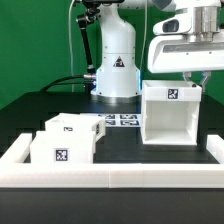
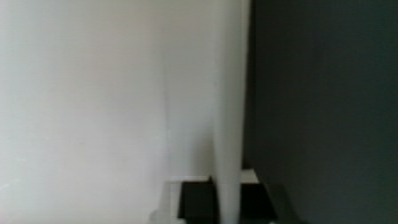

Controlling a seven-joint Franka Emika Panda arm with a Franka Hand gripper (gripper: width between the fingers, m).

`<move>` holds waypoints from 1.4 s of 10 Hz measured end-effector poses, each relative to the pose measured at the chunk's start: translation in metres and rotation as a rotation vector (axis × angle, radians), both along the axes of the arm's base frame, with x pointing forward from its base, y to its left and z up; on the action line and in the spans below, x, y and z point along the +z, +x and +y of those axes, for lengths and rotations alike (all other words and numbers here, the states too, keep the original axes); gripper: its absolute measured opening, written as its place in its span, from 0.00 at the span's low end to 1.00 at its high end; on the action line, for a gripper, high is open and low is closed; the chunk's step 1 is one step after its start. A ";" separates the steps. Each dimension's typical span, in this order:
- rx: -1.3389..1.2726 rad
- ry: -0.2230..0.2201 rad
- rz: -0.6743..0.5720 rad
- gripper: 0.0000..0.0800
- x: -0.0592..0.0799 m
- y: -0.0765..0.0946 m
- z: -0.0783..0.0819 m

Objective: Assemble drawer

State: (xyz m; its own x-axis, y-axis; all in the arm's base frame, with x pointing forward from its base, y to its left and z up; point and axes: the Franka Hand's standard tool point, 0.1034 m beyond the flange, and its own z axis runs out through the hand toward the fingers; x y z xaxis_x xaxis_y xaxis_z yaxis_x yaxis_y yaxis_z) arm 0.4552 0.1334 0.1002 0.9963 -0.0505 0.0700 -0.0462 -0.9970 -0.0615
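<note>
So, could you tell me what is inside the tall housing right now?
Through its open front the housing shows only bare white walls and floor, nothing inside. Both trays sit outside it, at the exterior view's left. Its top panel hides the uppermost interior.

On the exterior view's left I have the nearer tray (image 1: 60, 152) sitting close to the rail (image 1: 120, 181), with the farther tray (image 1: 82, 127) just behind it and slightly to the right, both on the table (image 1: 130, 150). The housing (image 1: 168, 120) stands upright on the right, well apart from them, and the marker board (image 1: 120, 120) lies flat between, farther back. The arm's base (image 1: 117, 70) stands behind the marker board, and the gripper (image 1: 190, 78) hangs at the housing's right top edge.
</note>
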 end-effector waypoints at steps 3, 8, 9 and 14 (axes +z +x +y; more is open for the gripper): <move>0.053 0.003 -0.053 0.05 0.000 0.041 -0.011; 0.105 -0.003 -0.074 0.05 0.001 0.061 -0.018; 0.104 -0.003 -0.074 0.05 0.001 0.061 -0.018; 0.097 -0.001 -0.099 0.05 0.000 0.084 -0.023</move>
State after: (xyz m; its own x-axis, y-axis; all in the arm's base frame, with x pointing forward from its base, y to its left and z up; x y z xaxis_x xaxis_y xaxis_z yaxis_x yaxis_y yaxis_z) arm 0.5394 0.1101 0.1006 0.9846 0.0457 0.1687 0.0566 -0.9966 -0.0604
